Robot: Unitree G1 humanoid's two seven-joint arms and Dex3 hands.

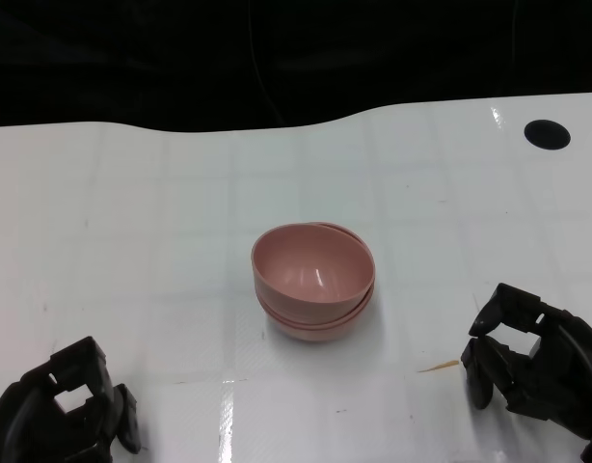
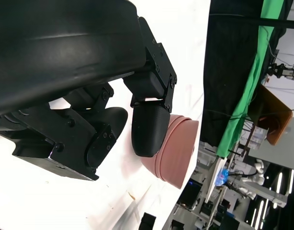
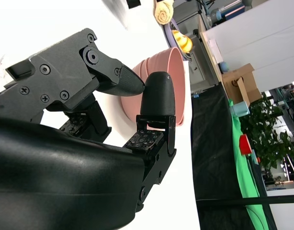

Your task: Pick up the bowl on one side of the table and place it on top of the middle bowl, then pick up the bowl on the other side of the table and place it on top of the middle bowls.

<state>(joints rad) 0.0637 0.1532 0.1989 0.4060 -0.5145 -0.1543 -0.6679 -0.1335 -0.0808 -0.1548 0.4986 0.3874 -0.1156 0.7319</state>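
Seemingly I am finished: the pink bowls [image 1: 313,280] sit nested mid-table, and my left hand [image 1: 69,410] and right hand [image 1: 532,362] hold nothing, fingers nearly closed.

1. My head camera looks down on the white table [image 1: 161,193] from above.
2. Both wrist cameras sit close behind their own fingers, rolled sideways.
3. All three share the stacked pink bowls [image 1: 313,280] [image 2: 178,151] [image 3: 173,81].

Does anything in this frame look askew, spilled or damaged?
The pink bowl stack at mid-table is not seated evenly: the top bowl tilts, its rim offset from those below. A thin tan sliver lies on the white table near the right hand. No spill or damage shows.
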